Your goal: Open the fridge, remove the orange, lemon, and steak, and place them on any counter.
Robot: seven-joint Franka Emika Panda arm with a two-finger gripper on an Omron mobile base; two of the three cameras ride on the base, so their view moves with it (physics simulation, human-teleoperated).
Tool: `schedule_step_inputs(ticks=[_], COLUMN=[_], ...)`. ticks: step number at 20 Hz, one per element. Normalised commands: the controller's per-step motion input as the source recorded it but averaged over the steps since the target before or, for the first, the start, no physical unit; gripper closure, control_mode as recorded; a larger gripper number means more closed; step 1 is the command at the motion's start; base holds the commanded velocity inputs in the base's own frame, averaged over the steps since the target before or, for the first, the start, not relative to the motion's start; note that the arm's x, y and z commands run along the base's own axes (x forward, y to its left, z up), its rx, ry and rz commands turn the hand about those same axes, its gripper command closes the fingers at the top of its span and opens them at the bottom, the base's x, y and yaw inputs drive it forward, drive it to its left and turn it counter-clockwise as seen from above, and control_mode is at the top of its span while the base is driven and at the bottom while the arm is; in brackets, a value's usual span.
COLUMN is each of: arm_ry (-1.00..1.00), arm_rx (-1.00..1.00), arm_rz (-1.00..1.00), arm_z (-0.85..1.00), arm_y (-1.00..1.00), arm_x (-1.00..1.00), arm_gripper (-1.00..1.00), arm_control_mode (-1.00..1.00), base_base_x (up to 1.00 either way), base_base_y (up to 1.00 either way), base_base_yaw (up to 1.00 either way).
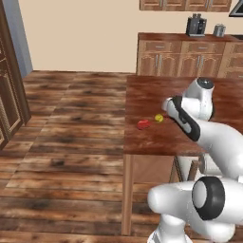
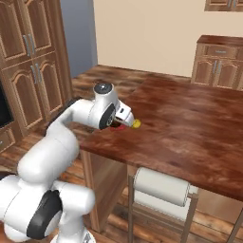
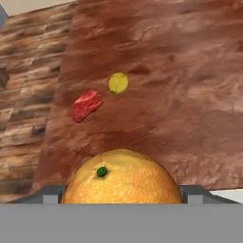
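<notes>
My gripper [image 3: 121,192] hangs over the counter [image 1: 156,95], shut on the orange [image 3: 123,178], which sits large between its two fingertips [image 3: 47,193] with the green stem spot up. Ahead of it on the dark wood top lie the red steak [image 3: 87,105] and the round yellow lemon [image 3: 118,82], close together near the counter's edge. From the left base view the steak [image 1: 143,124] and lemon [image 1: 159,118] lie just left of my hand. In the right base view the lemon [image 2: 136,124] peeks out beside my gripper [image 2: 127,116]. A tall grey panel, likely the fridge [image 2: 78,33], stands far left.
Brown wall cabinets [image 1: 180,59] with a coffee machine [image 1: 195,24] line the back. A white-cushioned stool [image 2: 161,187] is tucked under the counter's near side. Tall wooden cabinets [image 2: 28,61] stand to the left. Wood plank floor [image 1: 66,142] lies open left of the counter.
</notes>
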Motion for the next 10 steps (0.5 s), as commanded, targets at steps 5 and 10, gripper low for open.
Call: schedule_step_inputs(ticks=[5, 10], arm_ry=[0.32, 0.12], arm_rx=[0.00, 0.00], arm_rz=[0.00, 0.00], arm_z=[-0.90, -0.97], arm_y=[-0.64, -0.27], arm_x=[1.00, 1.00], arm_gripper=[1.00, 1.00], arm_control_mode=[-1.00, -1.00], base_base_x=[0.00, 0.00], base_base_y=[0.00, 0.00], base_base_yaw=[0.00, 0.00])
